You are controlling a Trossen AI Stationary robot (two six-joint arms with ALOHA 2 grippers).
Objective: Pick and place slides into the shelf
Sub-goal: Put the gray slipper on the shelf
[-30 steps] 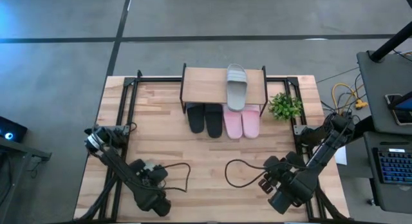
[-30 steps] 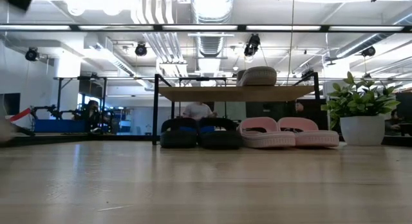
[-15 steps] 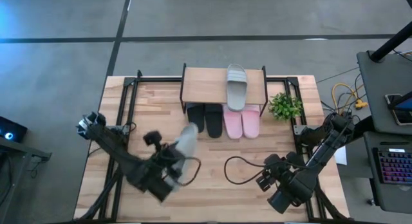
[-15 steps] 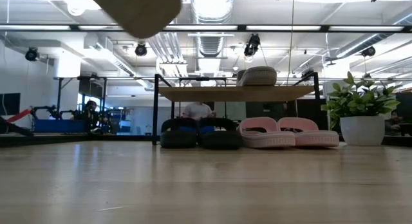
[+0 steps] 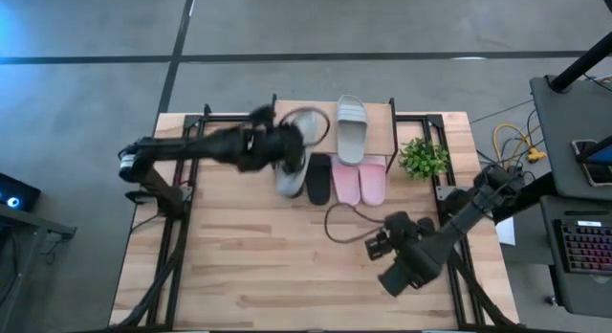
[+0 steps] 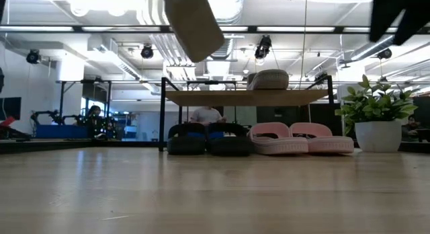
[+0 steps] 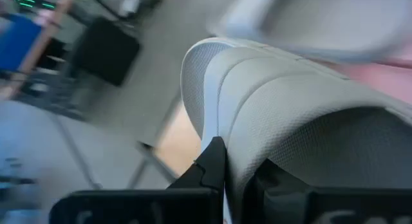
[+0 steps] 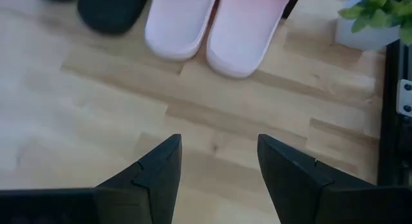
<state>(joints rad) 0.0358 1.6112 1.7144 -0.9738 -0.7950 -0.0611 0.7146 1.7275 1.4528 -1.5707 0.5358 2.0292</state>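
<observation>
My left gripper (image 5: pixel 280 146) is shut on a grey-green slide (image 5: pixel 290 177) and holds it in the air in front of the shelf (image 5: pixel 381 132), above the left black slide. In the low view this slide (image 6: pixel 193 22) hangs higher than the plank top (image 6: pixel 248 97). A second grey-green slide (image 5: pixel 351 130) lies on the plank. The black pair (image 5: pixel 317 178) and the pink pair (image 5: pixel 360 182) stand on the table under the shelf. My right gripper (image 5: pixel 375 245) is open over the near right of the table, and the pink pair (image 8: pixel 212 18) lies ahead of it. My left gripper holds the grey-green slide (image 7: pixel 302 121) pinched at one long edge. One finger (image 7: pixel 211 165) lies against the outer rim (image 7: pixel 215 124); the other finger lies on the other side of that edge. The slide is lifted clear and hangs tilted in the low view.
A small potted plant (image 5: pixel 423 159) stands right of the shelf. A black cable (image 5: pixel 337 223) loops over the table near my right arm. Bare wood lies across the near half of the table (image 5: pixel 249 266).
My left gripper has swung from the table's near left up and toward the far edge, carrying the grey-green slide from low over the table to a height above the shelf's front. My right gripper has shifted a little toward the far edge and the left.
</observation>
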